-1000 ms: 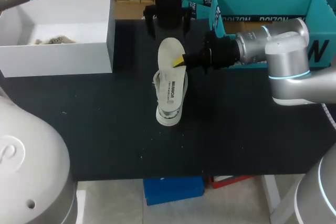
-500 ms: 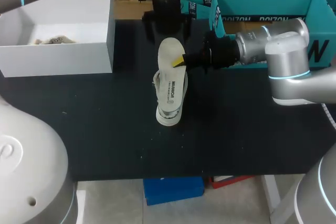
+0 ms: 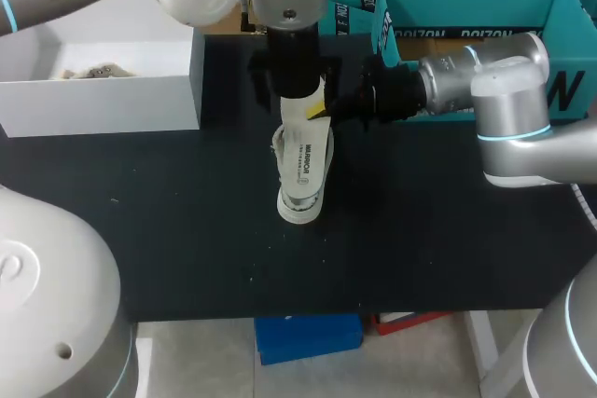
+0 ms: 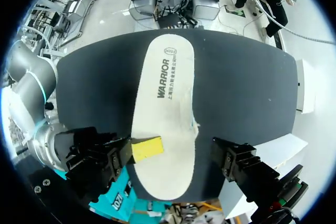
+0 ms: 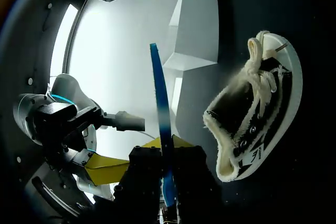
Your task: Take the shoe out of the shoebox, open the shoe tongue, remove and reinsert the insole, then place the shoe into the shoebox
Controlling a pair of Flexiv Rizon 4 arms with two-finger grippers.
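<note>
A cream insole (image 3: 308, 151), print side up, hangs over the black and white shoe (image 3: 300, 209), which lies mid-table and is mostly hidden beneath it. My right gripper (image 3: 322, 109) is shut on the insole's right edge. In the right wrist view the insole (image 5: 160, 93) shows edge-on, blue underneath, pinched between the fingers of that gripper (image 5: 163, 153), and the shoe (image 5: 252, 124) lies beside it with its mouth open. My left gripper (image 3: 291, 90) stands open over the insole's far end. In the left wrist view the insole (image 4: 163, 103) lies straight ahead, one finger (image 4: 247, 169) wide of its edge.
The white shoebox (image 3: 103, 104) stands open at the back left of the black table. A teal box (image 3: 392, 6) stands at the back right, behind my right arm. Bare black table lies in front of the shoe.
My left arm has come toward the front, so its gripper now covers the insole's far end. The right gripper, insole and shoe have stayed in place.
</note>
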